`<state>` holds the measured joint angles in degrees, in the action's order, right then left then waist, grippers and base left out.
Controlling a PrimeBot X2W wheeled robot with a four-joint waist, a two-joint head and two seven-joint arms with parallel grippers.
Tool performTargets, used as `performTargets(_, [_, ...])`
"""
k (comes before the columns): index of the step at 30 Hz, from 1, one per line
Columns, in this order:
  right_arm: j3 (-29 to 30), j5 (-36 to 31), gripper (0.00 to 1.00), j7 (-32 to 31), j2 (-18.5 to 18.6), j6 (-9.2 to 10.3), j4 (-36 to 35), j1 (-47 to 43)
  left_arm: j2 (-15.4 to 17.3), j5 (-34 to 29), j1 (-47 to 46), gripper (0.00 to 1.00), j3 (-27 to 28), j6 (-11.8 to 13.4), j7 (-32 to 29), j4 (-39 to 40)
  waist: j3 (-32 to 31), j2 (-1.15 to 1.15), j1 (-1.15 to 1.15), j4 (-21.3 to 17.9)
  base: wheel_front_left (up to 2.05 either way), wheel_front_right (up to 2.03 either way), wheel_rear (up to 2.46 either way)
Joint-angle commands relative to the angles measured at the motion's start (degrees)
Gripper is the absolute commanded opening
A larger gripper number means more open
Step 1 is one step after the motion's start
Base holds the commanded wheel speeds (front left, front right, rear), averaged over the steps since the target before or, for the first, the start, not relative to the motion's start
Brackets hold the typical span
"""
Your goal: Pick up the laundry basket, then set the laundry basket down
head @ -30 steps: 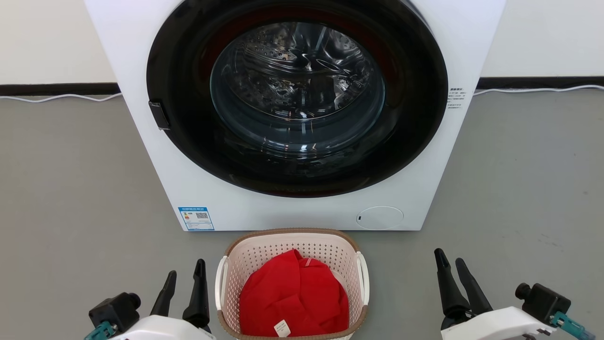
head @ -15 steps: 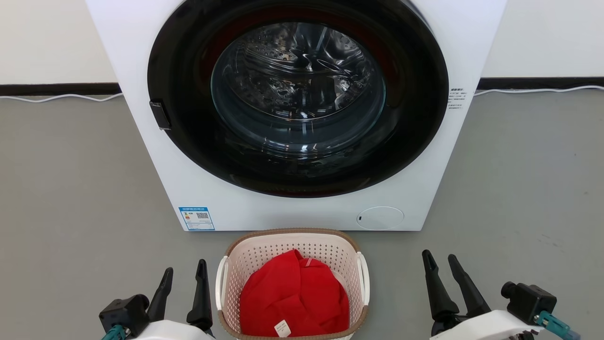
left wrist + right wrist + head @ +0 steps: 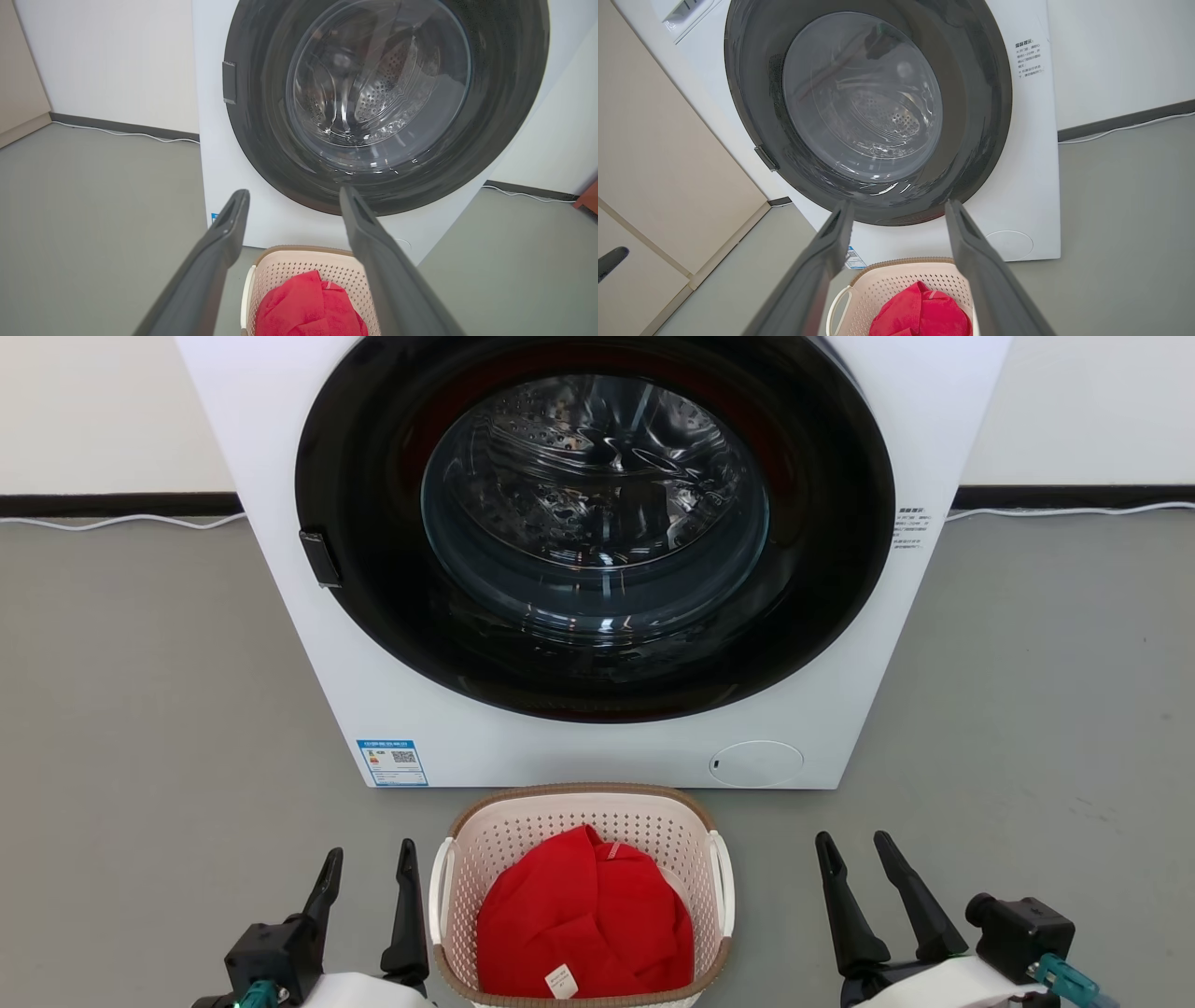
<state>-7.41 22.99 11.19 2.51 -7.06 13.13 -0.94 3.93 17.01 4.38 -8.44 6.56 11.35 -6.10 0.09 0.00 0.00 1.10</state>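
Item under inspection: the laundry basket sits flat on the grey floor, not lifted, with a red garment heaped inside it and the washing machine directly behind it, door shut. Over the last second the basket has not moved. The slight shift of the whole head view I put down to the camera. My right gripper has come in toward the basket from its right, and my left gripper has swung its fingers more upright at the basket's left. I judge this to be the approach phase of the pick-up, with no grasp begun. Jaws: both pairs stand parted and empty. The basket lies between my two grippers. The inner left finger is just beside the basket's white left handle, with a sliver of floor showing between them. The right gripper stands well apart from the right handle. In both wrist views the basket shows low between the fingers, so both grippers appear to sit above and short of it. Neither handle is engaged, and lifting is not yet warranted.
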Motion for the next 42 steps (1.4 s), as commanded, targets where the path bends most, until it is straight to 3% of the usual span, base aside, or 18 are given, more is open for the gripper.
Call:
performTargets(1, [-1.5, -2.3, 1.0, 1.1, 0.3, -0.37, -2.0, 1.9, 0.1, -2.5, -1.4, 1.0, 1.3, 0.7, 1.0, 2.0, 0.1, 0.0, 0.0, 0.0, 0.0, 0.0, 0.0])
performTargets(18, [-3.5, -12.5, 1.0, 3.8, 0.4, -0.43, -2.6, 2.0, -0.5, -13.0, -0.9, 1.0, 1.3, 1.7, 3.6, 2.7, 0.0, 0.0, 0.0, 0.2, 0.0, 0.0, 0.0])
performTargets(42, [-2.1, -10.6, 1.0, 3.8, 0.4, -0.43, -1.0, 1.8, -1.0, -10.6, -0.7, 1.0, 2.5, 0.7, 3.6, 0.1, 0.0, 0.0, 0.0, 0.1, 0.0, 0.0, 0.0])
